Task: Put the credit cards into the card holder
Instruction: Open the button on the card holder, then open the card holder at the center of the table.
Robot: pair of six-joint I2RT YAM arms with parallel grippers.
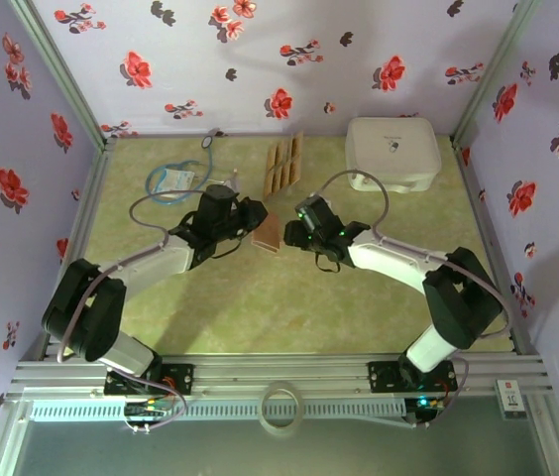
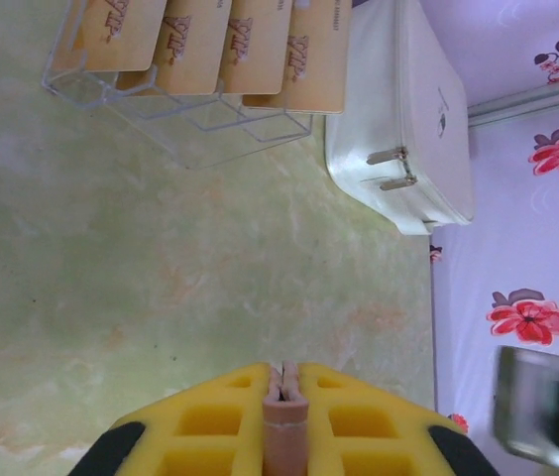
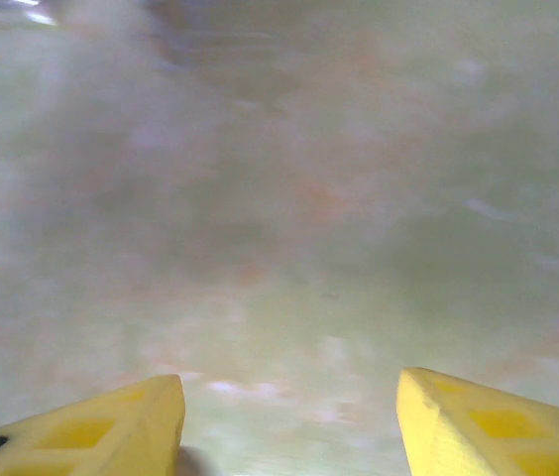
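Card holder (image 1: pixel 271 234): you are holding it at mid-table, pinched tight in the left gripper (image 2: pixel 282 377), probably to be presenting its pockets to the other arm. Right gripper (image 3: pixel 289 416): hanging just beside it, fingers apart, gripping nothing. Credit cards (image 2: pixel 200 40): four are standing in a clear plastic rack (image 2: pixel 190 119) beyond, well apart from both claws, near the white case (image 2: pixel 403 119).

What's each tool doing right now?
Left tool: closed on the card holder.
Right tool: open, holding nothing.
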